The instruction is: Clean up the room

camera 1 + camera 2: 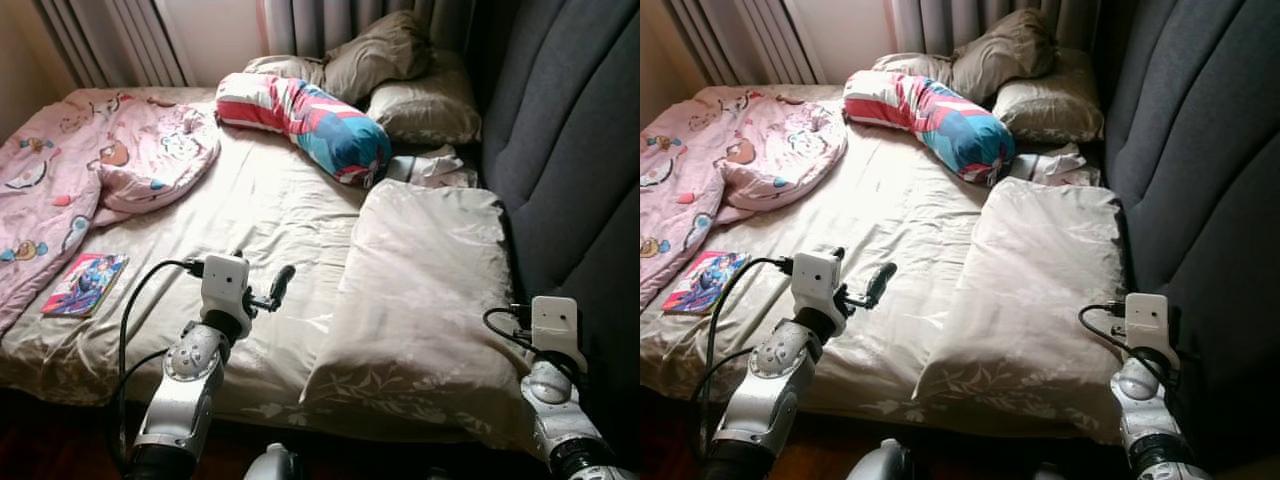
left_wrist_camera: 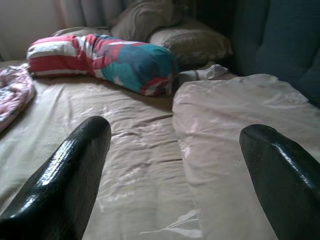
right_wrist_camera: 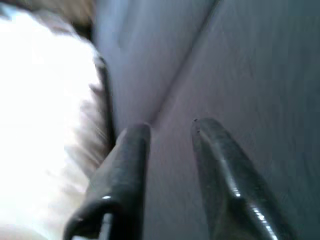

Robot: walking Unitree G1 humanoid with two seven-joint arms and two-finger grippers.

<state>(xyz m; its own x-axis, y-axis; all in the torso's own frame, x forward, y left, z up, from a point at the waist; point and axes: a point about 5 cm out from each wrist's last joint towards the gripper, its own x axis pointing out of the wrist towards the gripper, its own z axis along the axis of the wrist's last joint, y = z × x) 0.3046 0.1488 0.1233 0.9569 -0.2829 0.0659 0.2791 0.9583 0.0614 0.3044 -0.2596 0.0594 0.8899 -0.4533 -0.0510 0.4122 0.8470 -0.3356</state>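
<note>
Setting: bedroom in a home. Wide bed point(image 1: 250, 210) with wrinkled beige sheet, backed along one side by padded grey headboard point(image 1: 575, 150). Large pale pillow point(image 1: 425, 290) near the front edge; two taupe pillows point(image 1: 400, 75) and a striped red, white and teal bolster point(image 1: 305, 115) at the far end. Pink cartoon-print quilt point(image 1: 90, 165) bunched on the left, colourful book point(image 1: 85, 284) beside it. Curtains point(image 1: 120, 40) behind.
</note>
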